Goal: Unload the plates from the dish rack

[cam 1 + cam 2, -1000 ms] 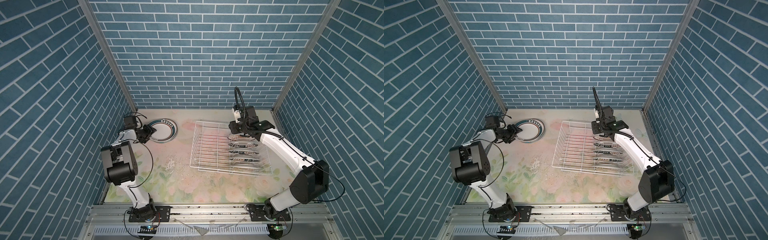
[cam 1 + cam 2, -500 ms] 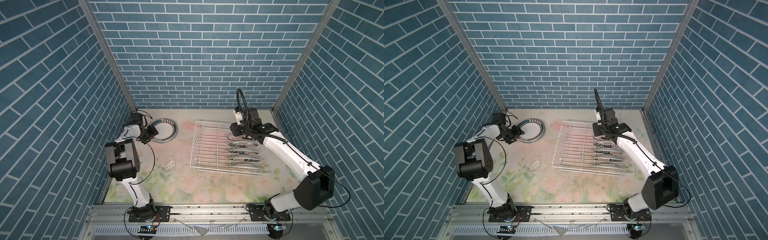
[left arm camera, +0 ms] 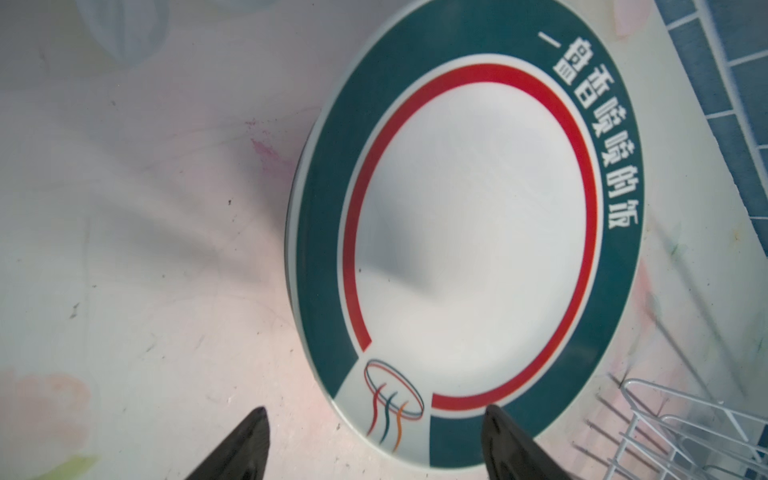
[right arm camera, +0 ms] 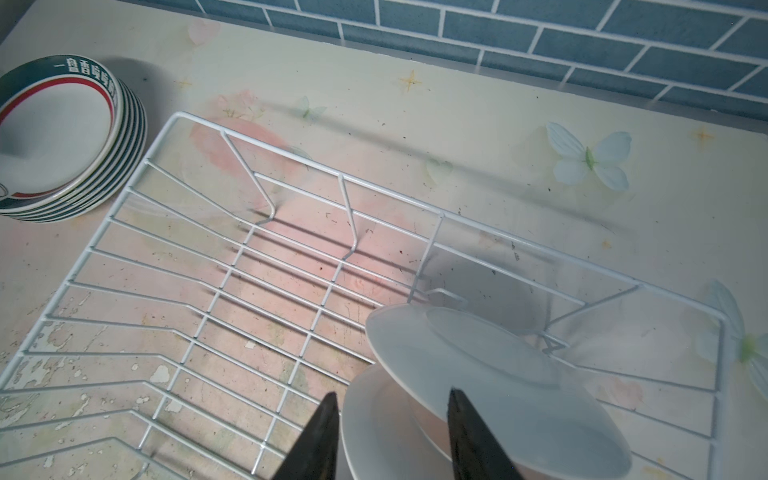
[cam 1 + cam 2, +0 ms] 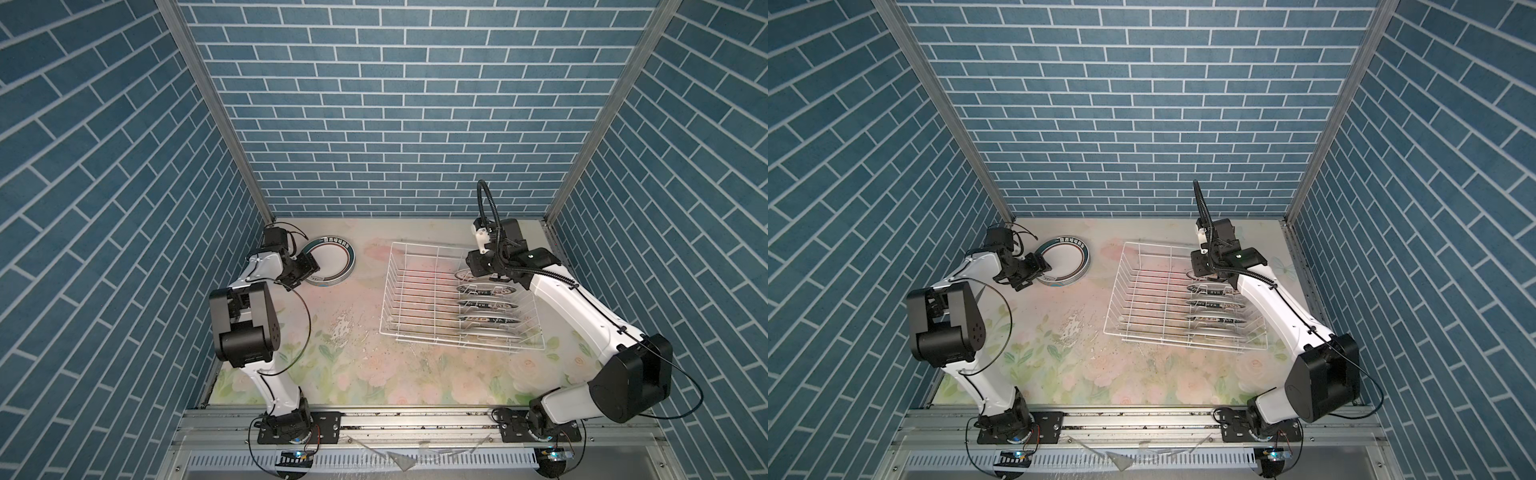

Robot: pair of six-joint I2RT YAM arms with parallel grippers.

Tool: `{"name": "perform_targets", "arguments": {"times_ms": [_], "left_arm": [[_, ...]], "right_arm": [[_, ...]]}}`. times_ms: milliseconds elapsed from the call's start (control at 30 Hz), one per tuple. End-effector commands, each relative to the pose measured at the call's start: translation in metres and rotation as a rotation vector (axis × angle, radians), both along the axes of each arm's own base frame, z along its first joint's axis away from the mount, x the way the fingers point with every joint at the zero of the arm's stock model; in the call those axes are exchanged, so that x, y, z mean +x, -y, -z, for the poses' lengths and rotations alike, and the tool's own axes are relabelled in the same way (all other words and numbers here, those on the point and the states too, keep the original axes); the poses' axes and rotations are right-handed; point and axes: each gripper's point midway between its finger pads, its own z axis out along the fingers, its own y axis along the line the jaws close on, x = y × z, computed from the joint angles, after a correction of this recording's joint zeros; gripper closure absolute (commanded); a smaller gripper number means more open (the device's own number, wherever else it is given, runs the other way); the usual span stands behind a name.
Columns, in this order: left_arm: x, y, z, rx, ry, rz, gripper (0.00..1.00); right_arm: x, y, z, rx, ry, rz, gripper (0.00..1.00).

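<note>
Found stack of plates (image 5: 332,261) lying flat at back left of desk (image 5: 353,365), close to left wall (image 5: 124,249). Saw only in left wrist view: green lettered rim, red ring, left tool (image 3: 374,436) spread wide, holding nothing, fingertips straddling the stack's near rim. Saw only in right wrist view: right tool (image 4: 390,432) part open above the racked plates (image 4: 478,374), holding nothing. Counted several more plates on edge in right rows of dish rack (image 5: 432,247), in both top views. Compared with a second ago: left tool wider and moved in to the stack; right arm shifted slightly. Noted bare desk between stack and rack; rack's right side near right wall (image 5: 665,249).
</note>
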Motion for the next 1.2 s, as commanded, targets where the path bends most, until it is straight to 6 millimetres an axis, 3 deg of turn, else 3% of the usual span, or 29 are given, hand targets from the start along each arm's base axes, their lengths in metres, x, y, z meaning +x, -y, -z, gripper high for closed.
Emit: {"name": "perform_targets", "arguments": {"times_ms": [0,33,67,267,433,600,767,933,1167], "left_arm": [[-0.013,0.016,-0.035,0.043,0.101,0.07,0.16],[-0.018,0.021,-0.04,0.048,0.115,0.087,0.05],[-0.025,0.028,-0.046,0.052,0.134,0.106,0.01],[-0.067,0.08,-0.062,0.041,0.213,0.196,0.01],[-0.115,0.134,-0.065,0.016,0.211,0.311,0.08],[-0.171,0.147,-0.056,0.051,0.177,0.347,0.17],[-0.21,0.155,-0.049,0.066,0.17,0.377,0.21],[-0.217,0.181,-0.049,-0.012,0.205,0.426,0.24],[-0.197,0.216,-0.054,-0.028,0.223,0.496,0.29]], "right_arm": [[-0.026,0.02,-0.002,-0.081,-0.03,-0.028,0.56],[-0.031,0.023,-0.004,-0.088,-0.036,-0.027,0.56],[-0.037,0.027,-0.007,-0.095,-0.034,-0.019,0.57],[-0.06,0.054,-0.019,-0.111,0.007,0.067,0.56],[-0.063,0.063,-0.02,-0.109,0.008,0.102,0.56],[-0.047,0.062,-0.018,-0.08,-0.013,0.106,0.56],[-0.027,0.053,-0.017,-0.052,-0.026,0.082,0.56],[-0.014,0.044,-0.013,-0.024,-0.04,0.063,0.56],[-0.014,0.049,-0.022,-0.025,-0.013,0.071,0.57]]}}
